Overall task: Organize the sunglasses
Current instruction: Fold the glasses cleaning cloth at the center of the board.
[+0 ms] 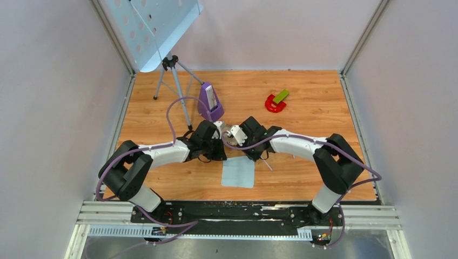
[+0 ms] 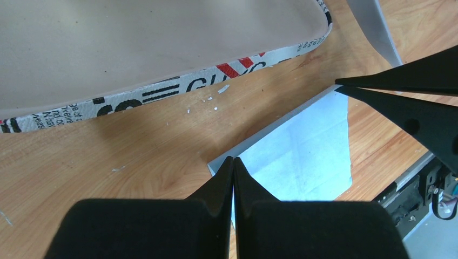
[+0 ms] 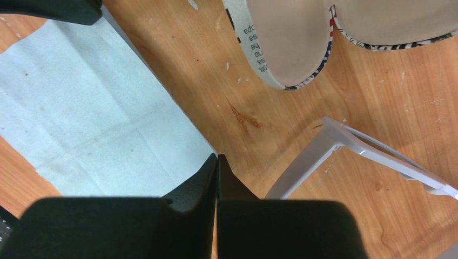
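White-framed sunglasses (image 3: 310,156) on wooden tabletop (image 3: 378,216) just beside right hand (image 3: 217,160), mostly cut off, flag-printed case (image 3: 281,48) open nearby, beige lining partly seen, left hand (image 2: 233,164) above light blue cloth (image 2: 302,156), both hands apart, each gripping a corner of the cloth

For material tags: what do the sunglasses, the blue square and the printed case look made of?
Sunglasses: smooth white plastic, probably; edges catch light. Blue cloth: thin matte fabric, with fold creases. Case: stiff printed shell, maybe faux leather, plain beige lining; uncertain.
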{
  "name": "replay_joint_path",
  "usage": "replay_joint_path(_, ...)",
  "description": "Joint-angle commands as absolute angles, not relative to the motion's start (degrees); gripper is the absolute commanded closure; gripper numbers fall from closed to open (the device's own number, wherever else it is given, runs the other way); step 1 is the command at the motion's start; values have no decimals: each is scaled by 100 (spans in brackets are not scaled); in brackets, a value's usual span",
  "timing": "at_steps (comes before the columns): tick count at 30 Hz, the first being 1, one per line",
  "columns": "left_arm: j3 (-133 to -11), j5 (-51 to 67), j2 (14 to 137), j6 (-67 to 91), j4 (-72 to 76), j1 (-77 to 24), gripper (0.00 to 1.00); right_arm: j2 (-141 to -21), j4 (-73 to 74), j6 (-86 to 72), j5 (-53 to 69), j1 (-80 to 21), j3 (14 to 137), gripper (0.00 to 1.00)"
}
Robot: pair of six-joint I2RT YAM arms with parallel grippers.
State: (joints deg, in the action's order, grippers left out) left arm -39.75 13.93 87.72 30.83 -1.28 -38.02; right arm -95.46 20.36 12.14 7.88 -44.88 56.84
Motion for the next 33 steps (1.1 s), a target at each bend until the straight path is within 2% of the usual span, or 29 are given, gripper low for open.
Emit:
replay_joint_path(1,-3898,1477,8686,3066,130,-3788,100,-9265,2180,1398,852,-4499,5575,100)
replay_joint_path(9,-3985,1674,8612,2940,172,-3788,100,-9033,2232,1488,1138,-4551,5538,100)
replay_joint_path(33,-4011,1970,8348,2661,-255,-3788,100,-8829,2524,1586,945,-4898,5401,100)
